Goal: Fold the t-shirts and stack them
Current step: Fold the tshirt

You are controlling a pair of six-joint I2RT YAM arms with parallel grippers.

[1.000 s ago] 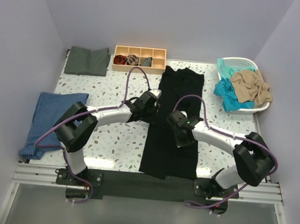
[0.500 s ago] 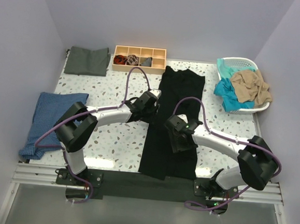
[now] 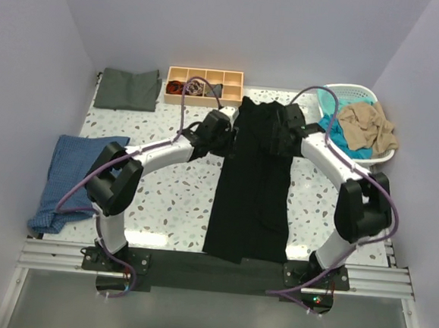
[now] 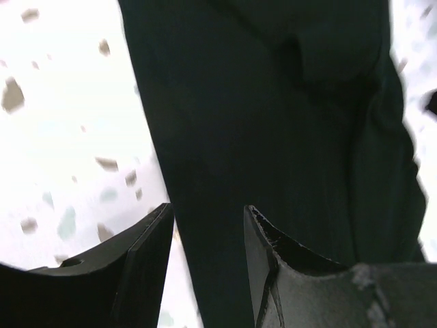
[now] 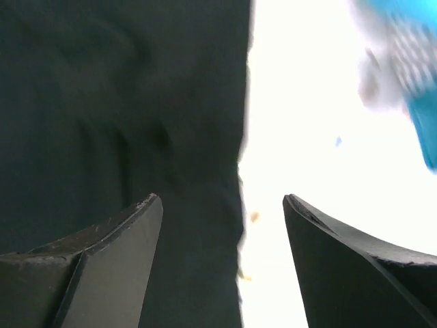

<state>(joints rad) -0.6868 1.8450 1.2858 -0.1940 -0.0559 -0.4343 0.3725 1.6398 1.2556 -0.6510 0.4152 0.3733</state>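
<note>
Speckled white counter (image 3: 163, 198) between pale walls: the black t-shirt (image 3: 252, 189) lies flat down the middle as a long narrow strip. A folded grey-green t-shirt (image 3: 126, 88) sits at the far left corner, and a teal t-shirt (image 3: 332, 135) and a tan t-shirt (image 3: 369, 122) are heaped in a white basket (image 3: 355, 89) at the far right. The left tool (image 4: 206, 212) has its jaws apart over the strip's left edge near the far end, clamping nothing; the right tool (image 5: 221, 199) has its jaws wide apart over the right edge opposite, also empty.
</note>
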